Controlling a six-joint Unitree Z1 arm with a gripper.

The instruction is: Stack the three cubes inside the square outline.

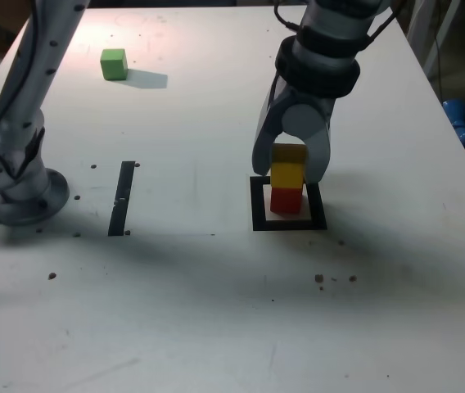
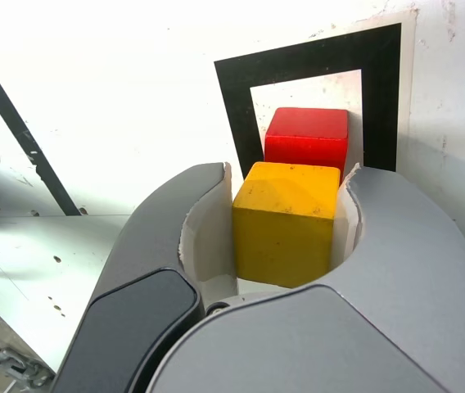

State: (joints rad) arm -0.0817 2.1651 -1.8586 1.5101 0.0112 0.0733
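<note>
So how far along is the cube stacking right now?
Done: the small red cube sits inside the thick black square outline. In hand: the solid yellow cube sits on the red one, with the grey pincer shut on it. Left: the green cube lies far off on the white table, untouched.

A red cube (image 1: 286,200) sits inside the square outline (image 1: 259,205), a thick black frame with a pale centre, lying flat on the white table. In the exterior view the red cube stands near the middle of the pale centre, its faces roughly square with the frame. A yellow cube (image 1: 288,172) of the same size is directly above it, sides lined up with the red one; whether the two touch cannot be told. A green cube (image 1: 114,64) sits alone and upright on the table, well apart, toward the far side on the exterior view's left.
</note>
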